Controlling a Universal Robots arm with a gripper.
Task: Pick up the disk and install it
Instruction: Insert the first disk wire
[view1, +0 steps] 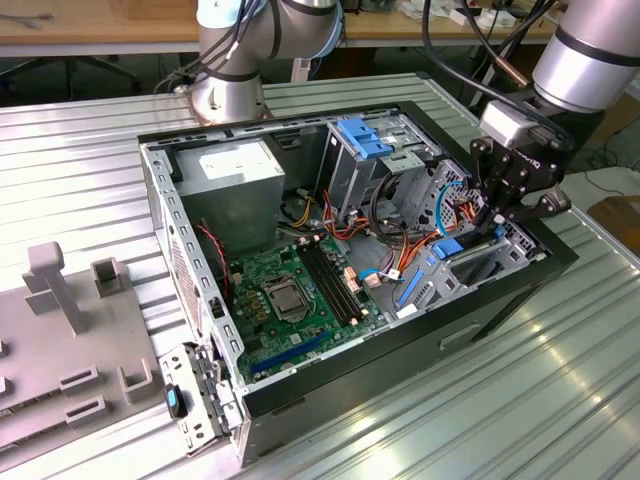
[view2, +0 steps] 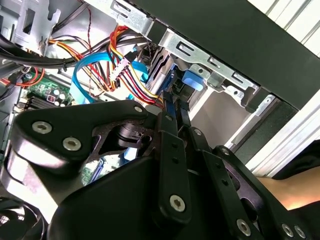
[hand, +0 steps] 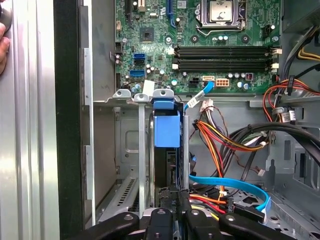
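Right now the gripper (view1: 497, 222) sits low inside the open computer case (view1: 200, 300), right of centre in the exterior view; its fingers (hand: 172, 212) are pinched nearly together on the edge of the disk (hand: 166, 150), which stands on edge in its bay beside the motherboard (view1: 300, 290); blue rail (hand: 166, 127) uppermost.

Arm angled down, end effector (view1: 497, 222) fingers pinched together

The black gripper (hand: 173, 212) covers the near end of the blue-railed dark disk (hand: 166, 131). A pale hand (hand: 3, 45) is cut off at the first wrist view's edge.
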